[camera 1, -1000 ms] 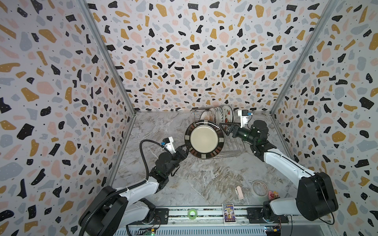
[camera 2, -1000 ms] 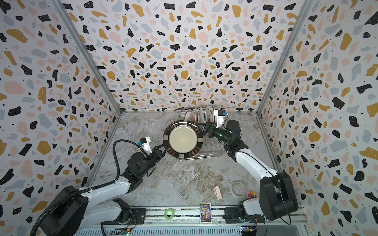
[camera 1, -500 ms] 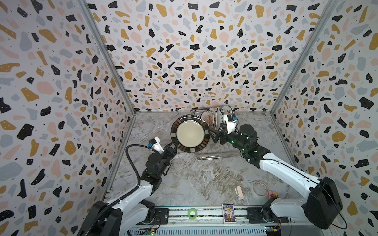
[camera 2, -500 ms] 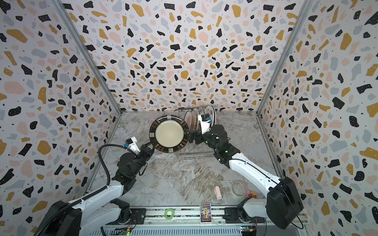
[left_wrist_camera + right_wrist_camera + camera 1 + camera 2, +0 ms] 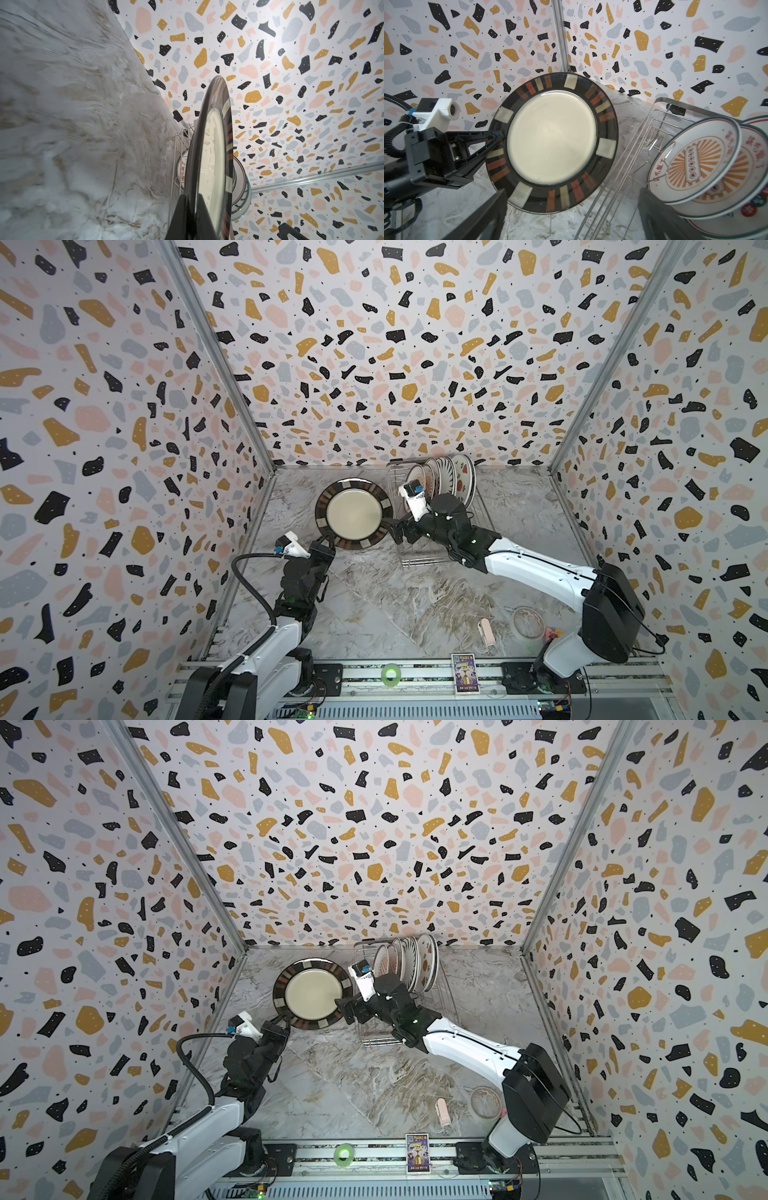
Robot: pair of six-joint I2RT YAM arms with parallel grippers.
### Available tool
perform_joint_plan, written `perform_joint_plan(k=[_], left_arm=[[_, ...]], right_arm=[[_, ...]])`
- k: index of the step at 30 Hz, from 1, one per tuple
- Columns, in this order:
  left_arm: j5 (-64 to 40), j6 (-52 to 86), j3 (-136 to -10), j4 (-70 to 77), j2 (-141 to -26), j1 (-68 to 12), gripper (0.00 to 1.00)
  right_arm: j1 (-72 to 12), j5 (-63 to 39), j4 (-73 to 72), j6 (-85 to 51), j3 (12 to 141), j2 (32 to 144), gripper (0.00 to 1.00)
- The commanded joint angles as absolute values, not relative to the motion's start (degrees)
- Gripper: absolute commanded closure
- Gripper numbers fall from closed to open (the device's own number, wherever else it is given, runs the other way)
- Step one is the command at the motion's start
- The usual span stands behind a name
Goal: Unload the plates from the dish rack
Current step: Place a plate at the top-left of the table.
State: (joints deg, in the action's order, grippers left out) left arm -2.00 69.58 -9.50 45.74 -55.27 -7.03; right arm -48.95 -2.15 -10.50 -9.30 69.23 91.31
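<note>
A brown-rimmed plate [image 5: 354,513] [image 5: 311,993] with a cream centre hangs upright above the marble floor, left of the dish rack [image 5: 440,560] [image 5: 378,1042]. My left gripper [image 5: 328,541] [image 5: 286,1020] is shut on its lower left rim; the right wrist view shows those fingers [image 5: 496,137] pinching the plate [image 5: 552,137]. The left wrist view sees the plate [image 5: 212,158] edge-on. My right gripper [image 5: 395,529] [image 5: 348,1009] [image 5: 571,224] stands open just right of the plate, holding nothing. Several plates [image 5: 444,481] [image 5: 411,965] stand in the rack's far end, an orange-sunburst one [image 5: 695,162] nearest.
A translucent tape roll [image 5: 528,622] [image 5: 485,1101] and a small pink object [image 5: 486,630] [image 5: 442,1110] lie at the front right. A green roll [image 5: 390,674] and a card [image 5: 464,668] sit on the front rail. Patterned walls close in three sides.
The left gripper has carried the brown-rimmed plate leftward, off the rack. The right arm has swung left after it, its open gripper now over the rack's near end.
</note>
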Motion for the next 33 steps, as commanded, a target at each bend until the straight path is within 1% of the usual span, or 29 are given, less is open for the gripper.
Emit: perform_joint_plan(k=[1, 9, 12, 17, 23, 26, 30, 33], left_arm=[[-1.5, 71.4, -10.3, 57.9, -52.3, -5.3, 1.0], [4.0, 74.5, -6.0, 58.1, -53.0, -2.5, 1.0], [5.7, 75.9, -5.2, 56.7, -52.9, -2.4, 1.0], [9.9, 76.6, -3.9, 53.9, -51.9, -2.4, 1.0], [10.3, 77.4, -3.7, 58.0, -56.9, -2.2, 1.0], [10.1, 79.0, -3.4, 60.3, -59.3, -1.7, 1.0], [11.9, 78.0, -4.9, 58.3, -61.2, -1.5, 1.0], [11.6, 78.3, -5.0, 61.1, -64.2, -1.1, 1.0]], right_arm=[[-49.9, -1.7, -6.7, -7.8, 74.3, 93.7, 0.01], [-52.6, -4.3, -5.9, -6.5, 79.2, 100.8, 0.01], [-53.3, -3.2, -6.1, -6.8, 81.2, 103.3, 0.01], [-53.6, -5.3, -4.5, -7.2, 85.6, 108.8, 0.01], [-54.2, -6.7, -3.4, -7.2, 89.3, 112.7, 0.01], [-54.1, -6.8, -5.0, -7.4, 89.0, 113.0, 0.01], [-54.1, -8.5, -5.3, -7.5, 90.0, 114.1, 0.01], [-54.1, -8.7, -5.0, -7.5, 91.5, 115.7, 0.01]])
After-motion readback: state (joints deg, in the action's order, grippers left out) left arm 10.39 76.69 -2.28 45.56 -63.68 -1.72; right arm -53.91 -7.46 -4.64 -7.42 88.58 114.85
